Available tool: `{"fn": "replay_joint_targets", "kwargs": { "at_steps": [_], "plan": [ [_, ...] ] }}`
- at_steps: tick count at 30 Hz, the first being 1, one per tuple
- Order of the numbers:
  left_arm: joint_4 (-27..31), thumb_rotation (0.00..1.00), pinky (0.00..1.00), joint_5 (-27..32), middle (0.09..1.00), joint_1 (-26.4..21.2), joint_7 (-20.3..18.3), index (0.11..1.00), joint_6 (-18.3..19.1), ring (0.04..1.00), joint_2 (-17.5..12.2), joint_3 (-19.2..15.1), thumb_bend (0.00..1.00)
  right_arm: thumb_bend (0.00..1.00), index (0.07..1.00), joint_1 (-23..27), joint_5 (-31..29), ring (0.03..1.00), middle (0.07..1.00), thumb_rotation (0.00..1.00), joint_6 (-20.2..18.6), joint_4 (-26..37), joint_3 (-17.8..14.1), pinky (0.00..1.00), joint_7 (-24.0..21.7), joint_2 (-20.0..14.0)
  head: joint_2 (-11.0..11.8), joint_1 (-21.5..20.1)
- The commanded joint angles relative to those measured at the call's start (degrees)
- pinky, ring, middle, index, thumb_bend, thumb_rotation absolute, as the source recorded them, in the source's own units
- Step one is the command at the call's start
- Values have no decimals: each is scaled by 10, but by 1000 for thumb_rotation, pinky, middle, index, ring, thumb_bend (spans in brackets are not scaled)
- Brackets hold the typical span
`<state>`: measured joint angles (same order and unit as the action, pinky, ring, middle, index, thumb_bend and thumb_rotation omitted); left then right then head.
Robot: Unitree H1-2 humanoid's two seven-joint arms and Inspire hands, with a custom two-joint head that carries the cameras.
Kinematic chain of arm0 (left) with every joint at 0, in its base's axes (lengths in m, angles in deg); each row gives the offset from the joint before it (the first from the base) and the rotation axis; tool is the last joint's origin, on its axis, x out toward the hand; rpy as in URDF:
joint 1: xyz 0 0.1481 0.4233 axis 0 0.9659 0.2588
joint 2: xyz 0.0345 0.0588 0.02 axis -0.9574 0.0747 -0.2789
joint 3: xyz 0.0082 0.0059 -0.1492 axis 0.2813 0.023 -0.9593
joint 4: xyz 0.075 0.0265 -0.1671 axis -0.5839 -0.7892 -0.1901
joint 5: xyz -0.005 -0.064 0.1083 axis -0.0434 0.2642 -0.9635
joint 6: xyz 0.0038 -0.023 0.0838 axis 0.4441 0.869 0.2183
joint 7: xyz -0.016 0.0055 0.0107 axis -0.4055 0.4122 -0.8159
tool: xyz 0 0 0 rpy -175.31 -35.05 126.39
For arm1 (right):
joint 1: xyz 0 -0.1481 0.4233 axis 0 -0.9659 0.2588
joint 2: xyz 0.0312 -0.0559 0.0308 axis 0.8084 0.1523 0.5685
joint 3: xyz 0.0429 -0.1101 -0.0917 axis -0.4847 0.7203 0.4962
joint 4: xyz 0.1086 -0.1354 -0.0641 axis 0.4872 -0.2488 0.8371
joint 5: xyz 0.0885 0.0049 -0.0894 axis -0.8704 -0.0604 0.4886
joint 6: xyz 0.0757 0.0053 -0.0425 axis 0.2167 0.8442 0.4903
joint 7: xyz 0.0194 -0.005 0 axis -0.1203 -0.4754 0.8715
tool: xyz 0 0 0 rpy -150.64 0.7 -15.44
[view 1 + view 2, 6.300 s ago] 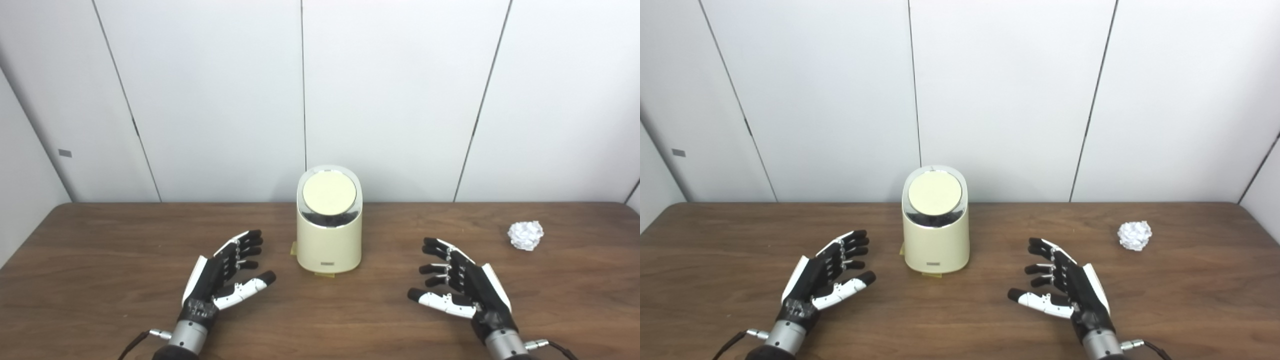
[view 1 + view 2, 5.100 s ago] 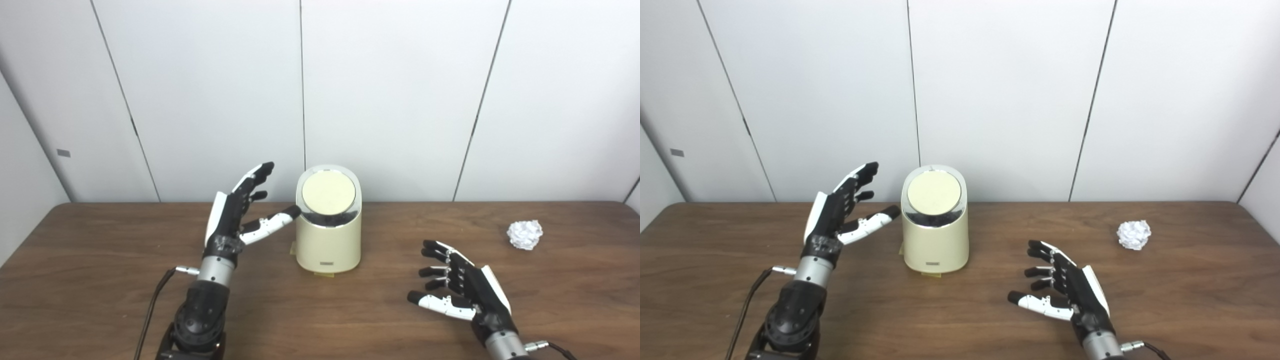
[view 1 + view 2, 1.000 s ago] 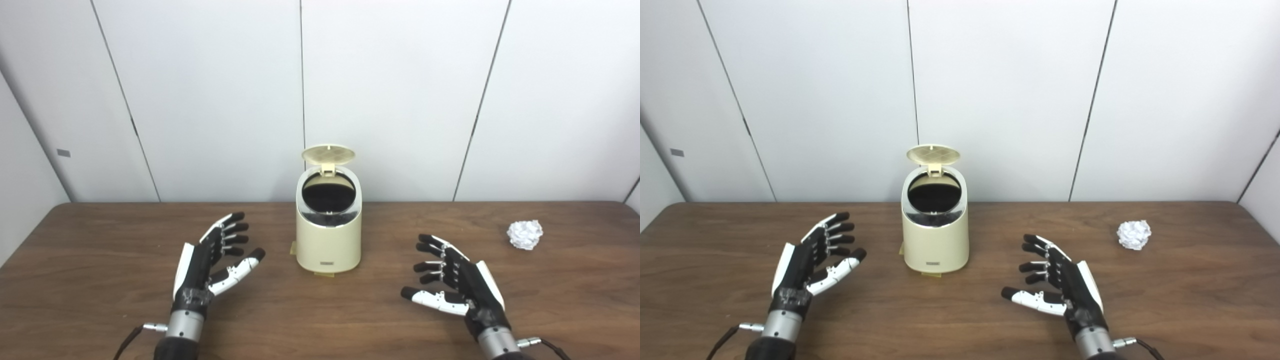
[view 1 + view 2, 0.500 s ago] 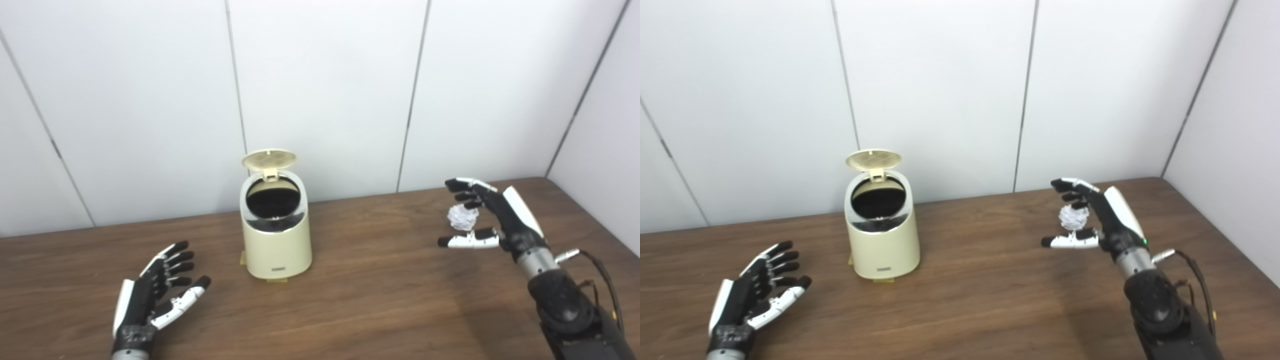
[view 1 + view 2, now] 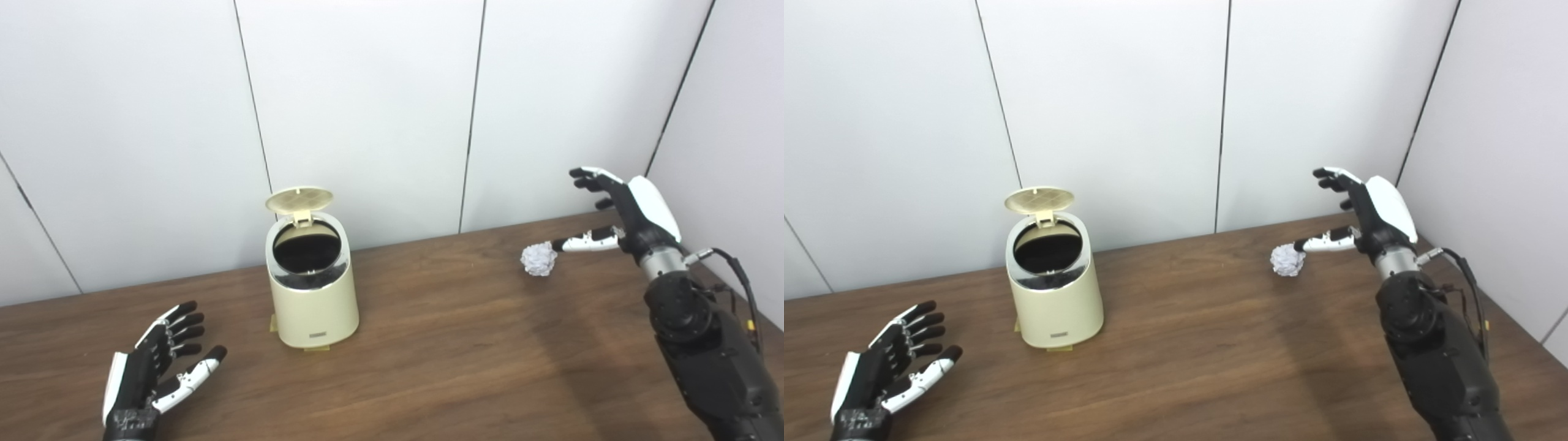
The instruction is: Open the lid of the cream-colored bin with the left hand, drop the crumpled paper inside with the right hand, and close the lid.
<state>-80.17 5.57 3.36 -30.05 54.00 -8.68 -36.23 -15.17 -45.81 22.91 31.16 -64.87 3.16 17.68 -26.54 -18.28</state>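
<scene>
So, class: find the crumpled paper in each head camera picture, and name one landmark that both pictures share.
Left eye view: crumpled paper lies right of centre on the table.
Right eye view: the paper lies right of centre, nearer the middle.
Shared landmark: the cream-colored bin, its lid raised.

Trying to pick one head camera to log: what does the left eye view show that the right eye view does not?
Left eye view only: more bare table to the left of the left robot hand.

Right eye view only: a broader stretch of the side wall beyond the right arm.

Both: the cream-colored bin with its lid up, the crumpled paper lying on the table by the thumb tip of the open, raised right robot hand, and the left one open and low over the table. Contact between thumb and paper cannot be told.
</scene>
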Motion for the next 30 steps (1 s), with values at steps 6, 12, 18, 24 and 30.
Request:
{"fn": "replay_joint_targets", "kwargs": {
  "at_steps": [6,12,18,24,30],
  "plan": [
    [7,108,691,-1,772,-2,-10,851,-12,758,-12,3,622,913,821,60,30,872,848,121,-25,-66,42,732,-1,-29,-2,1],
    [12,90,725,-5,769,-2,-14,842,-11,769,-15,2,617,911,830,91,34,895,840,181,-17,-137,83,756,-8,-36,-4,3],
    [17,112,689,-8,762,2,-15,837,-6,747,-13,2,617,909,837,116,40,874,848,219,-19,-189,118,758,-20,-33,-5,6],
    [20,80,709,-5,761,6,-16,836,-4,754,-9,3,602,904,821,137,56,845,806,233,-8,-243,155,759,-9,-30,-8,9],
    [25,93,726,-7,757,9,-16,837,0,757,-9,3,588,922,801,141,62,861,818,289,9,-264,177,767,-2,-30,-9,11]
  ]
}}
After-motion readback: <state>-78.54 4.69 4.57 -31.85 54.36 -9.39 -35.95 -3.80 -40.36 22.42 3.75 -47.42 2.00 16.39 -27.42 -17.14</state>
